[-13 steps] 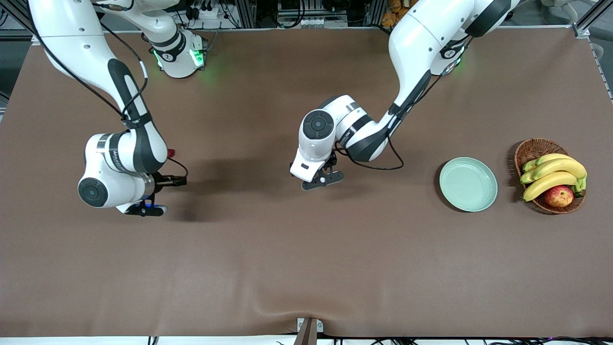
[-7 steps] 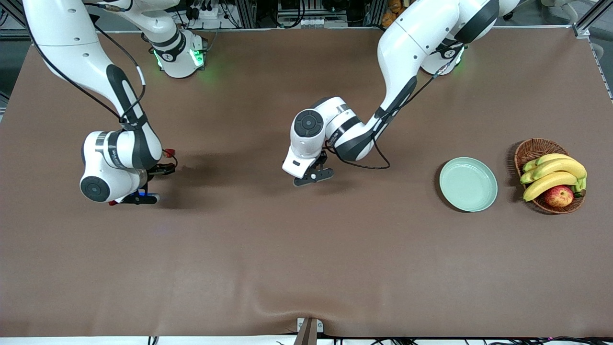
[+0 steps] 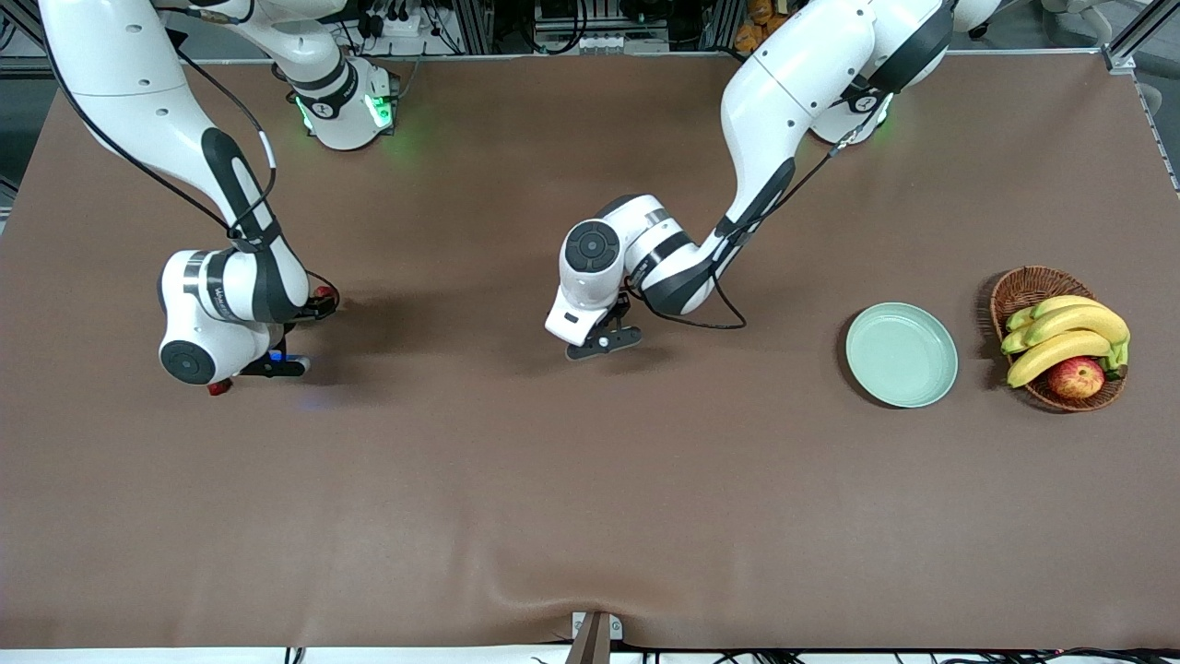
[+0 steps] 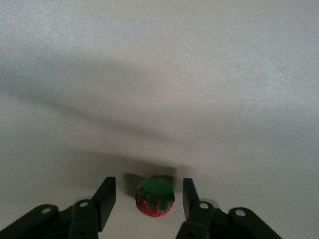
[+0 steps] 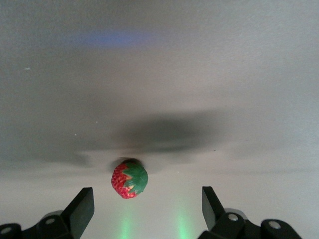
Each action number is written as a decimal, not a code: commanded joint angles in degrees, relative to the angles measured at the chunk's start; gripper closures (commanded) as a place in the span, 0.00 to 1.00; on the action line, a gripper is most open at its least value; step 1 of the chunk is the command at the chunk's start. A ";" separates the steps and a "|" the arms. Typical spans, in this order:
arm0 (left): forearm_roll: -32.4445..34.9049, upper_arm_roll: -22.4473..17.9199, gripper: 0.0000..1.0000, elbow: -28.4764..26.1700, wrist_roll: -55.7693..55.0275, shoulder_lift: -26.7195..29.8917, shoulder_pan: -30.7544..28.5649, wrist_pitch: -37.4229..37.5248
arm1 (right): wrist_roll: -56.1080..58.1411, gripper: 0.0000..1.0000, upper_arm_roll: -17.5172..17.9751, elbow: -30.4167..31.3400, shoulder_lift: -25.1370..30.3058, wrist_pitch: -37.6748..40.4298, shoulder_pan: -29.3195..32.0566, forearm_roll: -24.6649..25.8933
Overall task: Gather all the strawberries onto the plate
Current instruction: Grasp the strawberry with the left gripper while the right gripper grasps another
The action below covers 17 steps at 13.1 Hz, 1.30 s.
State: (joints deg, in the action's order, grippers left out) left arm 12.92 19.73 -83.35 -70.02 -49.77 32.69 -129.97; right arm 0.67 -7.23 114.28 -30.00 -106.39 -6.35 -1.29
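Left wrist view shows the left claw [image 4: 148, 196] spread open low over the surface [image 3: 590, 516], one strawberry [image 4: 155, 196] lying between its fingers, a gap on each side. The right wrist view has the right claw [image 5: 148, 206] wide open, a second strawberry [image 5: 129, 179] lying apart from both fingers. From the front, a red speck [image 3: 219, 388] beside the right arm's wrist is probably a third berry. The plate [image 3: 902, 355] sits toward the left arm's end, beside the fruit basket [image 3: 1023, 288], with bare surface between it and the left claw.
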 commanded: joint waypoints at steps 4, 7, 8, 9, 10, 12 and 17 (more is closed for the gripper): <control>1.93 -0.39 0.71 -0.94 -2.23 -0.16 0.54 -0.28 | 0.47 0.17 0.37 0.86 -1.03 -0.40 -0.06 0.77; 2.02 -0.39 1.00 -0.85 -1.79 1.15 -0.42 0.15 | 0.47 0.22 0.55 0.86 -1.73 -0.40 -0.24 0.33; 2.02 -0.39 1.00 -0.94 -1.53 2.64 -1.91 1.38 | 0.47 0.23 0.55 0.86 -1.82 -0.40 -0.67 0.32; 2.10 -0.31 1.00 -0.68 -0.74 5.61 -4.88 5.39 | 0.47 0.29 0.55 0.86 -1.82 -0.40 -0.68 0.24; 2.02 -0.13 1.00 -0.68 1.27 8.08 -7.52 8.13 | 0.47 0.33 0.55 0.77 -1.91 -0.40 -0.94 0.24; 2.02 0.04 1.00 -0.76 5.83 11.87 -12.10 14.45 | 0.47 0.55 0.55 0.69 -1.91 -0.40 -1.11 0.15; 1.14 0.31 1.00 -0.85 22.00 18.64 -25.37 25.89 | 0.38 0.92 0.64 -2.11 -1.64 -0.48 -1.20 -2.03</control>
State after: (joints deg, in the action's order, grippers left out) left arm 13.61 19.23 -82.31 -52.15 -33.57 11.29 -106.65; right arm 0.70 -6.57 114.08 -32.13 -107.18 -7.32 -1.67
